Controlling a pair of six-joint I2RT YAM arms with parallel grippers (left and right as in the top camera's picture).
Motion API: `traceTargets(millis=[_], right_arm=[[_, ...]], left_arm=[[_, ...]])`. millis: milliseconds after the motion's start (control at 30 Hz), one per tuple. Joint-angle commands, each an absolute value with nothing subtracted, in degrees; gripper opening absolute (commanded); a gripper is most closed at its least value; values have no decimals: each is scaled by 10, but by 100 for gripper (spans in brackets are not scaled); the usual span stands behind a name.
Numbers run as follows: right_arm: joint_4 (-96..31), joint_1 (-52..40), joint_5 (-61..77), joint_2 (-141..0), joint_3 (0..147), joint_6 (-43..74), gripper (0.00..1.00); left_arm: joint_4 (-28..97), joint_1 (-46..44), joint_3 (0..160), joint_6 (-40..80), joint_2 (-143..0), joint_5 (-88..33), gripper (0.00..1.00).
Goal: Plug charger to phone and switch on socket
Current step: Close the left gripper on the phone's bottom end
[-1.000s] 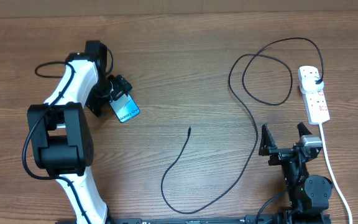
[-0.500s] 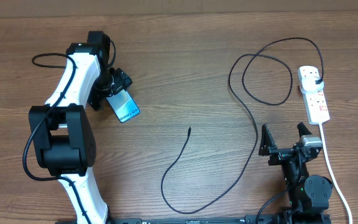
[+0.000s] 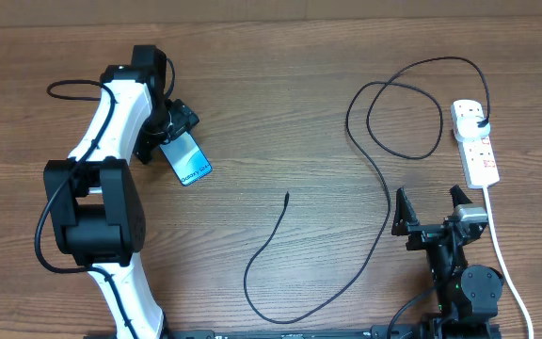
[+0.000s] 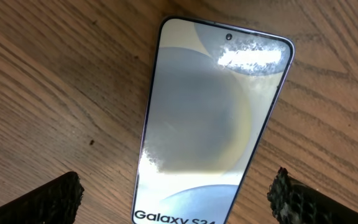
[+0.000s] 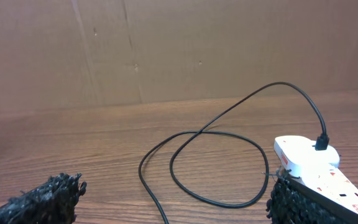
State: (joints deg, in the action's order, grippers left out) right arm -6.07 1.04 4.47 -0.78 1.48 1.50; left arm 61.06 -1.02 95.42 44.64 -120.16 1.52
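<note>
Phone (image 4: 210, 112) flat on desk (image 3: 280, 104), under left end effector (image 4: 176, 199) — released wide, same for right end effector (image 3: 430, 209). Slick thin glass, best pinched across long edges; charger (image 3: 384, 188) floppy, tip loose mid-desk — grab near connector

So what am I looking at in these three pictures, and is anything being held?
These are two robot arms at a wooden table, each ending in a two-finger gripper. The wide picture looks down from above. The other two come from small cameras on the wrists, so the dark lumps in their bottom corners are each arm's own fingers. The left gripper hangs open over a phone lying screen up and holds nothing. The right gripper is open and empty too, near the front edge. Also on the table is a thin black charger cable. Its plug sits in a white power strip, and its free tip lies loose, away from the phone.
</note>
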Motion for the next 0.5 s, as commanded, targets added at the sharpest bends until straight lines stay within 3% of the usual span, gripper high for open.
traceTargets(millis=[0,467], right_arm=[[-59,10,41,-2,11,16,100],[-59,10,41,-2,11,16,100]], left_arm=[[605,-25,957,455,-1211,11,100],[583,-12,962,448,-1259,-39,100]])
